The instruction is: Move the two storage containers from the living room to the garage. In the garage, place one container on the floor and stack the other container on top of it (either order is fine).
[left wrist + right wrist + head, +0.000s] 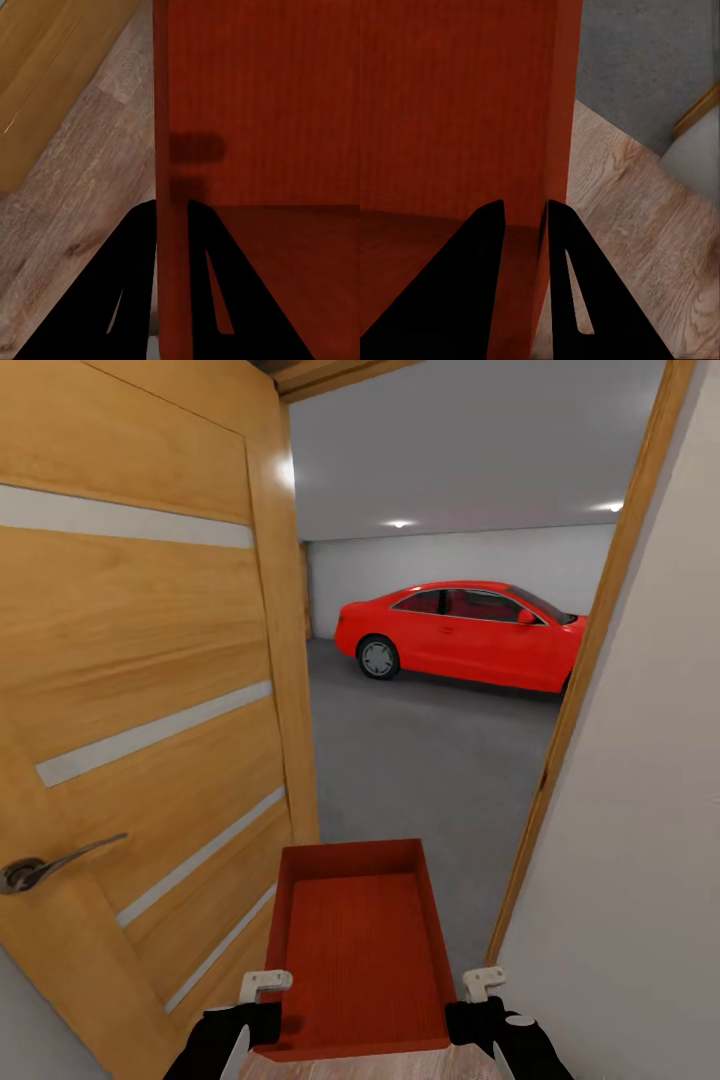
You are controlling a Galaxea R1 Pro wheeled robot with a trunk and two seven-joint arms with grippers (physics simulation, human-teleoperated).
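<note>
One red-orange storage container (pixel 365 950) hangs low in front of me in the head view, held level between both arms, its ribbed bottom bare. My left gripper (pixel 266 986) is shut on its left wall (pixel 171 150), one finger on each side of it. On the opposite wall (pixel 561 112) my right gripper (pixel 483 984) is shut the same way. Through the doorway ahead lies the garage, with its dark grey concrete floor (pixel 430 760) and pale walls. Light wood planks (pixel 75 187) lie under the container.
An open wooden door (pixel 140 710) with a metal handle (pixel 40 868) stands close on my left. The door frame (pixel 590 660) and a pale wall (pixel 640 860) hem in the right. A red car (pixel 460 632) is parked at the back of the garage.
</note>
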